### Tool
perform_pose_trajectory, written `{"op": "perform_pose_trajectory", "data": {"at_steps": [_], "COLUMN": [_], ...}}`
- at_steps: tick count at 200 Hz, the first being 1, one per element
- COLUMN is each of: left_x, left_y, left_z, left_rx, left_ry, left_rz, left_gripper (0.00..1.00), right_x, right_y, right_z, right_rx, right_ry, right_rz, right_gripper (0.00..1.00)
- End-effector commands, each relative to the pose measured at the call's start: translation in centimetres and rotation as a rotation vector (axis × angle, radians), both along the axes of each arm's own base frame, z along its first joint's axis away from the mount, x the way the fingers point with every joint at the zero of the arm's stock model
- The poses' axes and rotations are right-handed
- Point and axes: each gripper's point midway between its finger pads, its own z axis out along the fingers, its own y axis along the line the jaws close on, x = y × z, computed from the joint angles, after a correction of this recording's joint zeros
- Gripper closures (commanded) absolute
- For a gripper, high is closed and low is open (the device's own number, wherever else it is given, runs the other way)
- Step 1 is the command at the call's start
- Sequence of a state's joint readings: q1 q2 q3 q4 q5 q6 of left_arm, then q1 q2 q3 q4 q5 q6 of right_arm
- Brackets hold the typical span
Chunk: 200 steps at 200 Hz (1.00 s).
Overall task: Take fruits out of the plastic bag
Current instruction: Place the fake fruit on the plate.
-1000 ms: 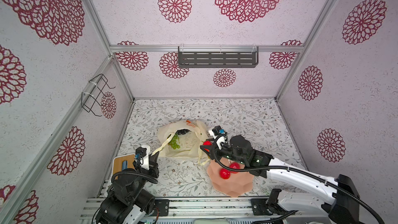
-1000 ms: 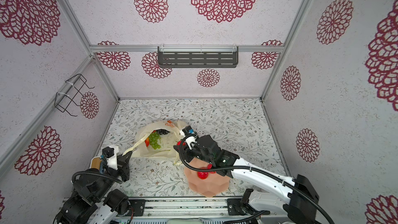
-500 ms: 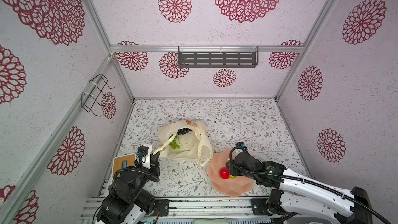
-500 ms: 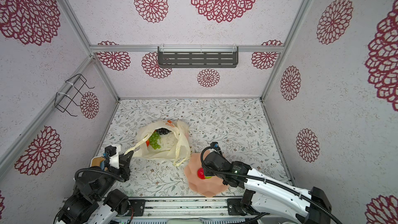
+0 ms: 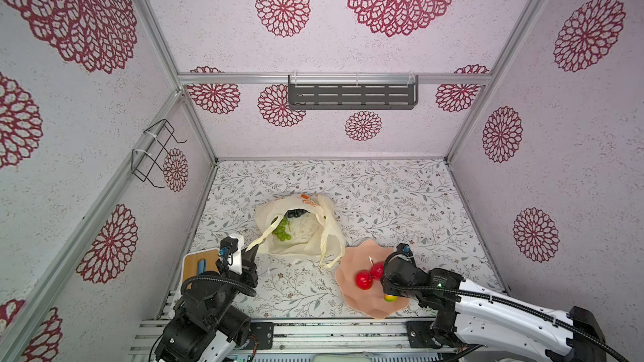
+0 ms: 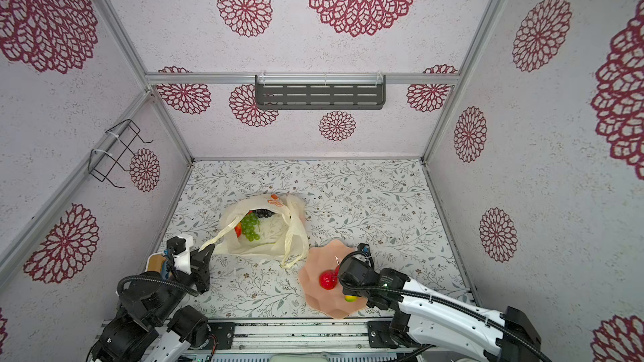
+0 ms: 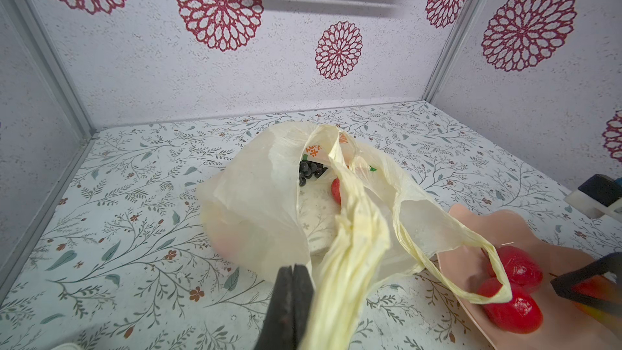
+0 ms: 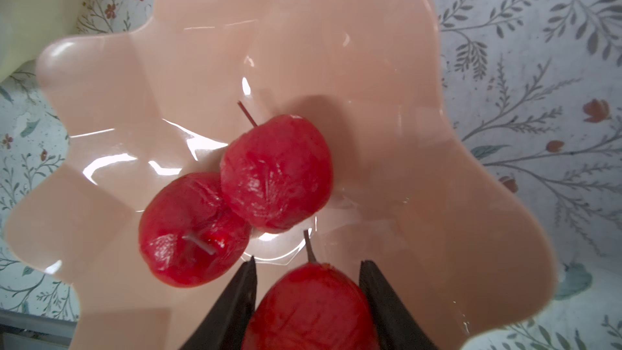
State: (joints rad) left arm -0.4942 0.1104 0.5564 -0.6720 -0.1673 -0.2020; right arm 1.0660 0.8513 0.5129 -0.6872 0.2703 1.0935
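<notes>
left pincer point(image 7: 292, 284) clenched on bag point(image 5: 329, 231) handle | right pincer point(image 8: 308, 262) grasping mango point(image 8: 309, 308) over bowl point(image 8: 387, 62), beside two apples point(image 8: 276, 176) | bag mid-desk point(image 5: 400, 203), green grapes point(image 5: 282, 232) and dark grapes point(image 5: 295, 213) inside

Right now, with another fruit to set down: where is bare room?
Bare: the bowl side toward the bag, and table beyond the bowl, right of the bag. Crowded: bowl middle, two apples touching, right pincer on a mango.
</notes>
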Motion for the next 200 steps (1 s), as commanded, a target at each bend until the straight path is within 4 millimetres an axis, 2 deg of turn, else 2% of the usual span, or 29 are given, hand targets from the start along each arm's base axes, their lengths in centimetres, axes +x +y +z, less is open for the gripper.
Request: {"op": "perform_pose_trajectory", "data": {"at_steps": [1, 49, 109, 118, 124, 133, 152, 168, 186, 200], "left_x": [0.0, 0.1, -0.1, -0.1, -0.1, -0.1, -0.3, -0.3, -0.4, -0.5], "left_y": [0.0, 0.0, -0.4, -0.5, -0.5, -0.6, -0.7, -0.8, -1.3, -1.7], "left_z": [0.2, 0.1, 0.2, 0.2, 0.1, 0.2, 0.2, 0.2, 0.1, 0.0], "left_rx": [0.003, 0.003, 0.005, 0.006, 0.006, 0.007, 0.009, 0.011, 0.014, 0.018], "left_ry": [-0.020, -0.017, -0.018, -0.019, -0.018, -0.021, -0.023, -0.025, -0.023, -0.019], "left_rz": [-0.005, -0.004, -0.027, -0.031, -0.033, -0.038, -0.048, -0.057, -0.084, -0.112], "left_gripper": [0.97, 0.98, 1.00, 1.00, 1.00, 1.00, 1.00, 1.00, 1.00, 1.00], "right_x": [0.4, 0.5, 0.5, 0.4, 0.5, 0.6, 1.6, 3.4, 5.7, 7.2], "right_y": [-0.2, 0.5, 0.0, 0.0, 0.0, 0.0, 0.5, 2.1, 5.8, 10.0], "right_z": [-0.2, -0.4, 0.4, 0.5, 0.6, 1.1, 3.6, 7.4, 12.7, 16.2], "right_rx": [0.018, 0.008, -0.011, -0.006, -0.006, -0.006, -0.008, 0.010, 0.036, 0.060], "right_ry": [-0.019, -0.010, -0.020, -0.017, -0.020, -0.032, -0.108, -0.235, -0.420, -0.558], "right_rz": [-0.051, -0.021, -0.021, -0.017, -0.017, -0.012, 0.029, 0.103, 0.251, 0.403], "right_gripper": [0.74, 0.52, 0.37, 0.34, 0.27, 0.26, 0.30, 0.36, 0.41, 0.48]}}
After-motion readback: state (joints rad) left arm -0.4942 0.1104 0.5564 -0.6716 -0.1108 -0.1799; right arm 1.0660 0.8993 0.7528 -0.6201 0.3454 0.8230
